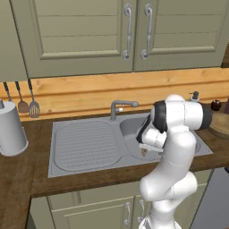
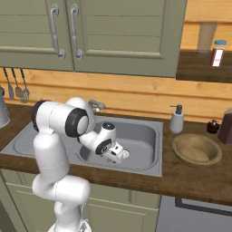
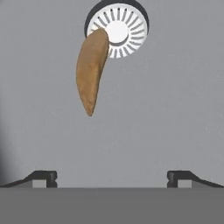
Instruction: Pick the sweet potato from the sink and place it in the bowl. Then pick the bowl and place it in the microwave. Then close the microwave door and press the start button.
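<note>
The gripper [image 3: 112,177] was spread wide, holding nothing, down in the sink [image 2: 145,131]. The sweet potato [image 3: 91,70] lay beyond its tips, one end overlapping the drain [image 3: 119,31].

The dark wooden counter [image 2: 199,183] carries the grey sink [image 1: 85,145], whose basin lies under the gripper [image 3: 112,177]. On the basin floor, ahead of the wide-apart fingertips, the sweet potato [image 3: 91,68] lies with one end over the white drain [image 3: 119,30]. Well to the gripper's right (in the right base view) sit the tan bowl [image 2: 196,149] and a soap dispenser [image 2: 176,119]; far left, a paper towel roll [image 1: 10,129].
</note>
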Motion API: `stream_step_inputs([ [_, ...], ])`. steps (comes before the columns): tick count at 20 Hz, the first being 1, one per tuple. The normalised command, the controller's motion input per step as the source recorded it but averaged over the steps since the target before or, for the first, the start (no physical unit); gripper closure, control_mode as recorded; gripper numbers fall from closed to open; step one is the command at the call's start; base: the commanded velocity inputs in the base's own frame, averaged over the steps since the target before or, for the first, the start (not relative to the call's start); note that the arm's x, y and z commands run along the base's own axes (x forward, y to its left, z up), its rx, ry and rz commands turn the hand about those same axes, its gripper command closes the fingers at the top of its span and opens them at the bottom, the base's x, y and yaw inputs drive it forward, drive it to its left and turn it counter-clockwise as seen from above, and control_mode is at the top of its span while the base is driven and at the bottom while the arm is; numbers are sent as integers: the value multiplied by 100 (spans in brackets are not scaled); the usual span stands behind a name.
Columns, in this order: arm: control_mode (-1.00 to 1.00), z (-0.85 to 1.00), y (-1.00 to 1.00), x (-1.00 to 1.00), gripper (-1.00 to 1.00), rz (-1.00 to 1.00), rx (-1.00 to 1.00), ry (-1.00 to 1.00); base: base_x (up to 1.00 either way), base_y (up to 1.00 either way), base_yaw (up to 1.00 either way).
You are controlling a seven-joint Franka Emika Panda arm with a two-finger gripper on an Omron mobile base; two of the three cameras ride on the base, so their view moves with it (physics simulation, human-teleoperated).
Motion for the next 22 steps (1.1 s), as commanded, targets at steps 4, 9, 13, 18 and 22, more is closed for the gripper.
stream_step_inputs([
  [4, -100, -16, 0, 23, -100, 0, 1, 0, 0, 0, 0],
  [9, -100, -15, 0, 29, -100, 0, 0, 0, 0, 0, 0],
  [13, -100, -17, 0, 30, -100, 0, 0, 0, 0, 0, 0],
  [18, -100, -23, 0, 26, -100, 0, 0, 0, 0, 0, 0],
  [22, -100, -36, 0, 19, -100, 0, 0, 0, 0, 0, 0],
])
